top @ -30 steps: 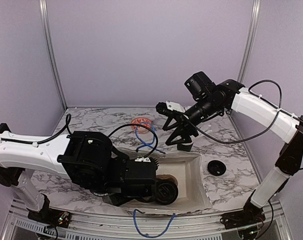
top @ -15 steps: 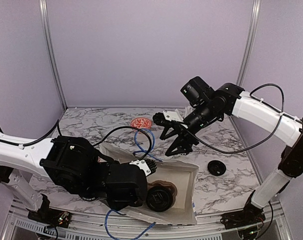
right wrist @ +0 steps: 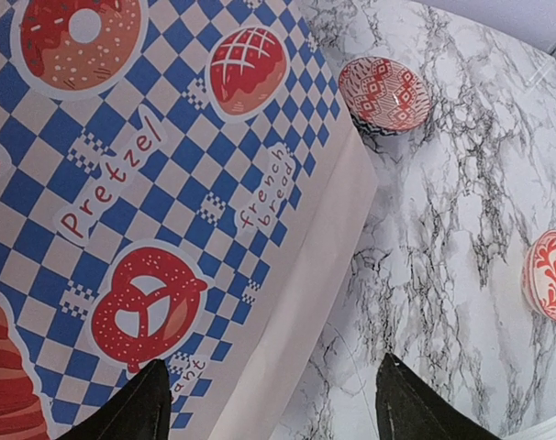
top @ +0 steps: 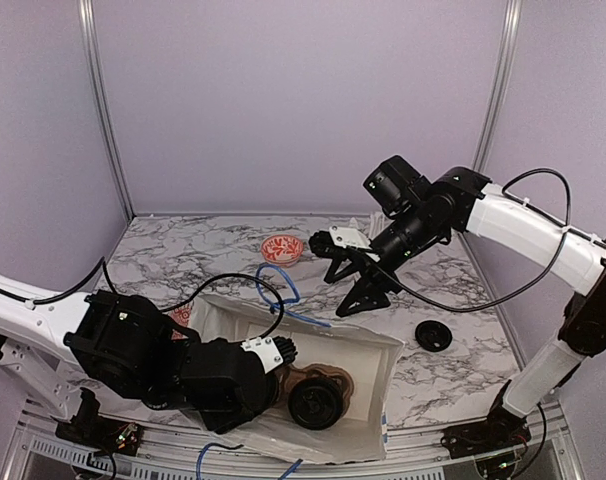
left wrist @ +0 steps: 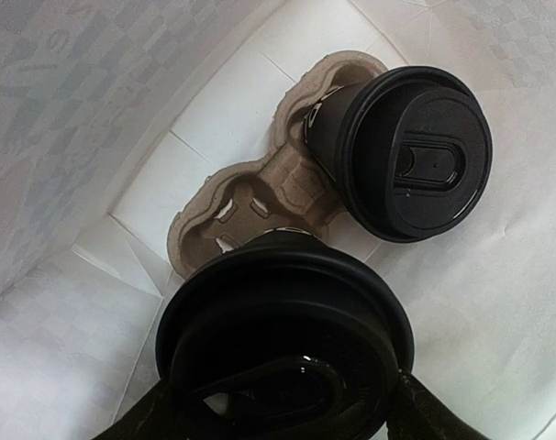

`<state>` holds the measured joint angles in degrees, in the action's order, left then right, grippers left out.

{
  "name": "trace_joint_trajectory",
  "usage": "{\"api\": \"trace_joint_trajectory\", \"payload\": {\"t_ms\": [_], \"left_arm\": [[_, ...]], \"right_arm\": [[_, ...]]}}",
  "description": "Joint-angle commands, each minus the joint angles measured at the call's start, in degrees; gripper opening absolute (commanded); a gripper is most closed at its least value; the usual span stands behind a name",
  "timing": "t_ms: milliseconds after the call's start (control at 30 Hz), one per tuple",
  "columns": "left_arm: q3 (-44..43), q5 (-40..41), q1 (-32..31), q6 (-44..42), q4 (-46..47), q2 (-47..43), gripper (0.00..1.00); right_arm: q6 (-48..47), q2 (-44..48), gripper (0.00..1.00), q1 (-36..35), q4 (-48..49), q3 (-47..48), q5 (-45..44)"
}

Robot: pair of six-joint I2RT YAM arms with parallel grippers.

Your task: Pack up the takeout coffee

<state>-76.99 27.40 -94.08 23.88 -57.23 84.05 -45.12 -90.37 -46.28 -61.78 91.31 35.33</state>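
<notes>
Second-cup loading — left hand [left wrist: 287, 412] is clenched on a lidded coffee cup [left wrist: 283, 312] inside the paper bag [left wrist: 498, 302]. The carrier tray [left wrist: 232, 206] lies beyond it, one hole free beside the seated cup [left wrist: 411, 151]. Next: lower squarely into that hole. Right hand [right wrist: 273, 367] spread, empty — outside the bag.

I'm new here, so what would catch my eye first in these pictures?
Inside the white paper bag, the left gripper holds a lidded black cup over a pulp carrier with a second lidded cup seated in one hole. The right gripper hangs open above the marble table beyond the bag.
</notes>
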Motion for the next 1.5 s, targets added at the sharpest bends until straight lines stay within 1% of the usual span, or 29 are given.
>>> {"api": "trace_joint_trajectory", "payload": {"t_ms": [0, 333, 500, 667, 933, 1467], "left_arm": [[1.58, 1.87, -0.33, -3.76, 3.89, -2.52, 0.47], [4.65, 8.82, -0.16, -8.6, 6.86, -3.54, 0.47], [7.86, 6.8, 0.28, -10.25, 10.24, -4.28, 0.48], [9.75, 7.1, 0.48, -11.41, 12.49, -4.46, 0.48], [10.26, 9.77, 0.54, -12.19, 13.52, -3.68, 0.48], [11.88, 8.94, 1.25, -14.14, 15.92, -0.93, 0.48]], "right_arm": [[-1.21, -1.04, 0.74, 0.14, -2.41, 3.54, 0.12], [-1.86, -3.52, 0.74, 0.15, -1.41, 1.13, -1.23], [-1.56, -4.31, 0.75, 0.14, -1.41, 1.56, -0.71], [-1.33, -4.86, 0.74, 0.16, -1.67, 2.16, -0.27], [-1.22, -4.73, 0.75, 0.14, -1.88, 2.41, 0.0], [-1.28, -4.23, 0.74, 0.14, -1.33, 0.67, 0.36]]}}
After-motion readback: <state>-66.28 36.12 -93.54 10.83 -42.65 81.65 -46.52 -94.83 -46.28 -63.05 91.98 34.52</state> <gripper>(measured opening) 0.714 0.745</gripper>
